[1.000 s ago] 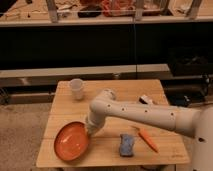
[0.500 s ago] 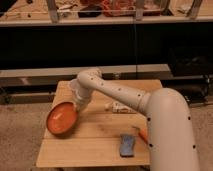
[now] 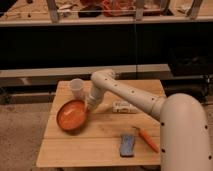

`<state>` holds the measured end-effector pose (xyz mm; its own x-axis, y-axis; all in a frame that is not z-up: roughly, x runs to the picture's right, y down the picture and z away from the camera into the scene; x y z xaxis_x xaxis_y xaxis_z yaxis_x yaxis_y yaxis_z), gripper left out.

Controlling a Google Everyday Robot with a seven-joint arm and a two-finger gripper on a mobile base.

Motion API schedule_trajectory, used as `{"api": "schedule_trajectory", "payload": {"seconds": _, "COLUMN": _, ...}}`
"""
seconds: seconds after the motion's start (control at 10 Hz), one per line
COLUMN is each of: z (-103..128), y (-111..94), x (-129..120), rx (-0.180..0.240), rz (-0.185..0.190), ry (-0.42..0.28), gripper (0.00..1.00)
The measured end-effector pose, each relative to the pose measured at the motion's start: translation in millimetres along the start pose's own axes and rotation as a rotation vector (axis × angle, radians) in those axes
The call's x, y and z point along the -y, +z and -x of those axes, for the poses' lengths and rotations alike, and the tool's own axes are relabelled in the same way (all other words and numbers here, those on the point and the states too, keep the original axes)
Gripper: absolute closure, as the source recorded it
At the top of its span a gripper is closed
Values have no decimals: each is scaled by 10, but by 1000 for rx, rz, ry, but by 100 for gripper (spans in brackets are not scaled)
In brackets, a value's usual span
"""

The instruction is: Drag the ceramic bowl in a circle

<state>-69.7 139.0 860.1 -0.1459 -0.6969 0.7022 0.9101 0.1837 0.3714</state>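
The ceramic bowl [image 3: 71, 115], wide, shallow and orange with a darker rim, is held tilted over the left part of the wooden table [image 3: 105, 145]. The white arm reaches down from the right, and its gripper [image 3: 89, 106] rests at the bowl's right rim, touching it. The arm's wrist covers the fingertips.
A small translucent whitish cup [image 3: 76, 88] stands just behind the bowl near the table's back left. A white packet [image 3: 123, 107] lies right of the gripper. A blue sponge [image 3: 128, 144] and an orange carrot [image 3: 147, 140] lie at the front right. A dark shelf runs behind the table.
The bowl has moved with the gripper from the front left, out to the left edge, then back toward the table's left middle.
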Motion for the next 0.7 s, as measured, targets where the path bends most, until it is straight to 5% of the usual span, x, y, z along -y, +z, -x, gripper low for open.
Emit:
{"api": "schedule_trajectory", "payload": {"seconds": 0.3, "z": 248, "y": -198, "x": -637, "rx": -25, "rz": -14, "ry": 115, "gripper": 98}}
{"api": "schedule_trajectory", "payload": {"seconds": 0.7, "z": 600, "y": -218, "x": -750, "rx": -37, "rz": 1, "ry": 144, "gripper": 98}}
